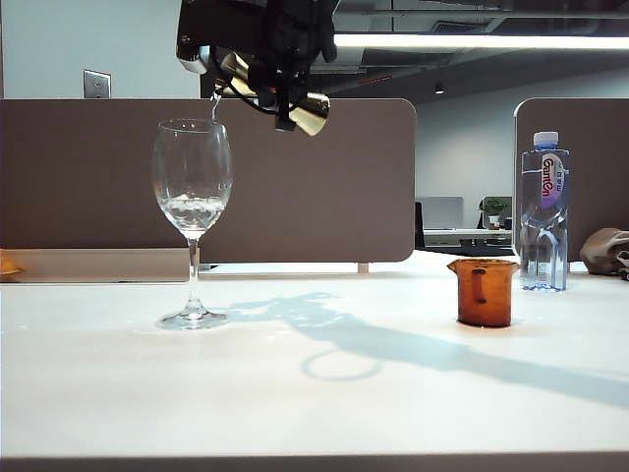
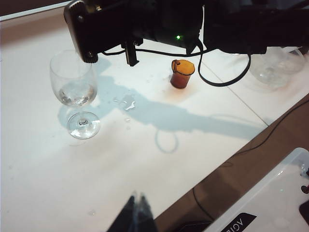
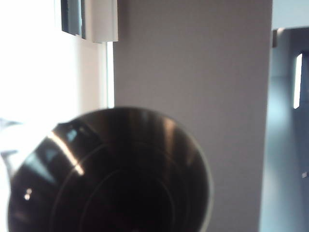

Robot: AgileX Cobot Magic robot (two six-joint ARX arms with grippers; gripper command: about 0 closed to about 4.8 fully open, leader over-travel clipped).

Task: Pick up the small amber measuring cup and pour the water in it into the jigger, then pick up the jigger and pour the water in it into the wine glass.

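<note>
Nearest to me, my left gripper hangs high over the white table; only the dark tips of it show, seemingly close together, and I cannot tell whether they are open or closed, though nothing is in them. Small spilled drops of water lie on the tabletop near the foot of the glass.

Farther in, on the left, the wine glass stands upright with a little water in the bottom of its bowl. Well to its right, the small amber cup stands upright on the table, apart from everything else.

Above the glass, my right gripper reaches across to the left side and is clamped around the waist of the gold jigger, my fingers closed on it. The jigger is tipped almost level, one cone pointing left over the rim of the glass, the other cone pointing right. A thin thread of water falls from its left lip into the bowl. My right wrist camera looks straight at one dark, shiny cone.

Far right, a clear plastic bottle stands upright before a brown partition
</note>
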